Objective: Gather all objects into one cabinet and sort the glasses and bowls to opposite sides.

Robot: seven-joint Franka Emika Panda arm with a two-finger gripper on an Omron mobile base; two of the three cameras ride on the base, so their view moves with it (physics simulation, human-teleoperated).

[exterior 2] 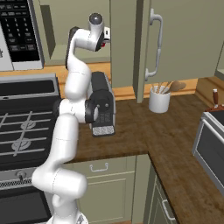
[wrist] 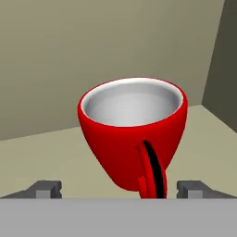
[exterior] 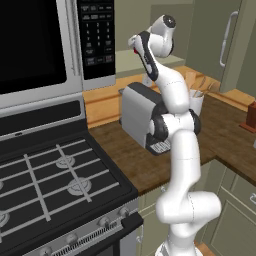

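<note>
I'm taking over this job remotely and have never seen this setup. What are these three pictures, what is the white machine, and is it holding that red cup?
The white machine is a jointed robot arm standing in front of a kitchen counter, next to a stove. Two pictures come from cameras behind it, one on its left side and one on its right, looking forward over it. The third comes from a camera on its hand, looking along the gripper.

On the counter stand a grey coffee machine and a white crock of utensils. The arm reaches up into an open wall cabinet.

In the hand view, the red cup stands upright on the cabinet shelf, its handle facing the camera. The two finger tips stand wide apart on either side of it, so the gripper is open and the cup is not held.
</note>
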